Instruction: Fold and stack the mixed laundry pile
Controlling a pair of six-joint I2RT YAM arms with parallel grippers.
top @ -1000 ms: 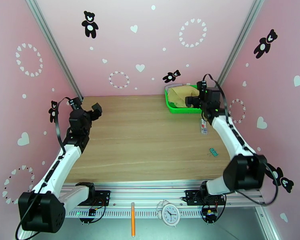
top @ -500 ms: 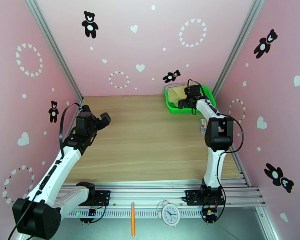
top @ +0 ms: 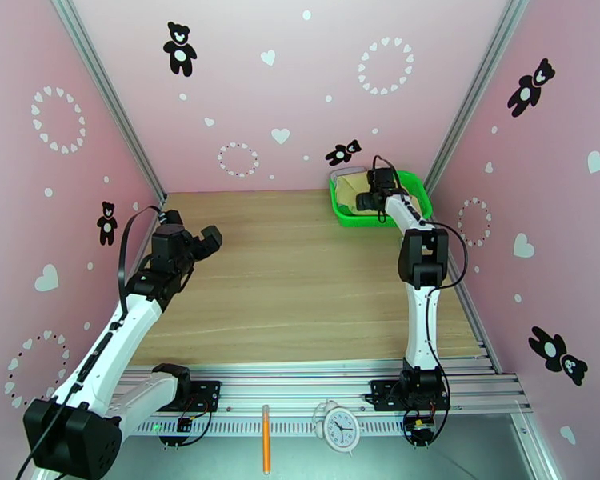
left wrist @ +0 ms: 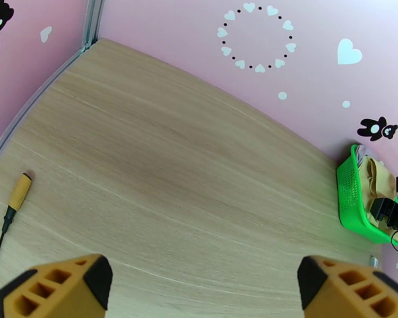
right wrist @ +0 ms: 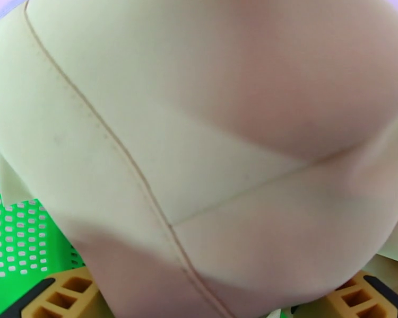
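Left tool (top: 200, 240) (left wrist: 199, 292): hung open over the wooden table (top: 300, 266).
Right tool (top: 366, 203) (right wrist: 209, 300): was open, astride the tan-beige soft cloth (top: 350, 190) (right wrist: 199, 155).
Cloth: lay in the bright green mesh basket (top: 358, 219) (right wrist: 18, 234) (pale grey-lilac garment (top: 345, 171) behind).

I find the tan-beige cloth (right wrist: 199, 155) soft, matt, fine-knit, with a raised stitched seam. Green mesh basket (right wrist: 13, 229): glossy perforated plastic. Table (left wrist: 172, 170): smooth matt wood grain. Screwdriver (left wrist: 9, 217): amber plastic handle, dark metal shaft.

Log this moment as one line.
right claw: open, astride tan cloth in green basket | left claw: open, above table | folding: not started
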